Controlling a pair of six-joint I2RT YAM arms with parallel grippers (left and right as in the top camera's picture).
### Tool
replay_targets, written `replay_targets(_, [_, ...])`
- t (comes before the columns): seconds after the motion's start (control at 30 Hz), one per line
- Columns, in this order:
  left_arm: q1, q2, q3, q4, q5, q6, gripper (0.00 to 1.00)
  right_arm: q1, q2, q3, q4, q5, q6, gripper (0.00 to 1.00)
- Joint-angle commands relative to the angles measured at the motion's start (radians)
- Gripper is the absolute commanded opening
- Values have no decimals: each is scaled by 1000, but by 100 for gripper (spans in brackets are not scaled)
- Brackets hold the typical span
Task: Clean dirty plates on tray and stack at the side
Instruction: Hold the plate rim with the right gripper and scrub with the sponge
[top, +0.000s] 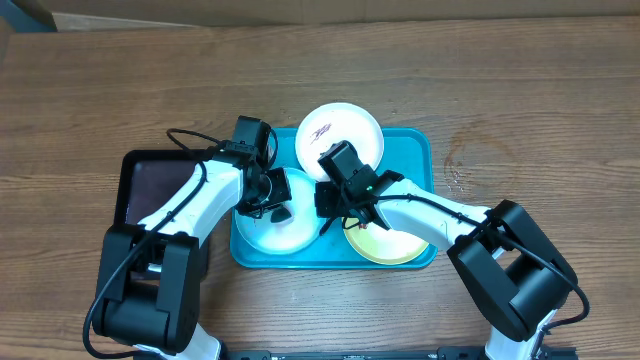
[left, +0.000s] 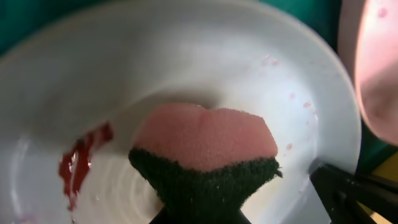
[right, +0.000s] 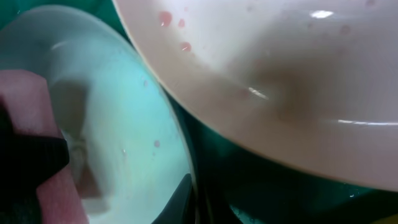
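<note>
Scrubbing step: left gripper (top: 276, 206) is clamped on the pink foam sponge with dark green backing (left: 205, 155), down on the pale blue round plastic plate (top: 262, 232) at the left end of the large turquoise rectangular plastic tray (top: 415, 150). Right gripper (top: 330, 205) is closed at that plate's rim, apparently pinning it. Red-brown smear (left: 78, 163) sits just beside the sponge; I'd sweep across it with light pressure so the plate doesn't skate

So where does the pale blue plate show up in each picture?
Overhead: pale blue plate, lower left in the turquoise tray.
Left wrist: the plate fills the frame, behind the pink sponge.
Right wrist: the plate takes the left half.
Shared landmark: the tray, teal around the plate's edge in every view.
</note>
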Motion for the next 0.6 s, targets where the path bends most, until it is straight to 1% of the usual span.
replay_targets(0.0, [-6,11,0,2,14,-37,4,4,13,23,-3,-2,3,5])
replay_targets(0.2, [-6,47,-9,-1,-112,-29,4,4,12,50,-41,-2,3,4])
replay_targets(0.3, [-5,90,-9,7,-135,34,4,4,12,50,-47,-2,-1,4])
replay_targets(0.33, [-5,105,-9,7,-135,56,6,4,12,50,-51,-2,-2,4])
replay_targets(0.4, [-4,130,-9,2,-136,98,15,4,12,50,-55,-2,-2,4])
replay_targets(0.43, [-4,137,-9,0,-136,125,26,4,12,50,-55,-2,-2,4])
replay_targets(0.47, [-4,139,-9,-2,-140,142,30,4,12,50,-53,-2,-2,4])
replay_targets(0.57, [-4,137,8,-30,-218,158,29,4,12,50,-49,-2,-1,4])
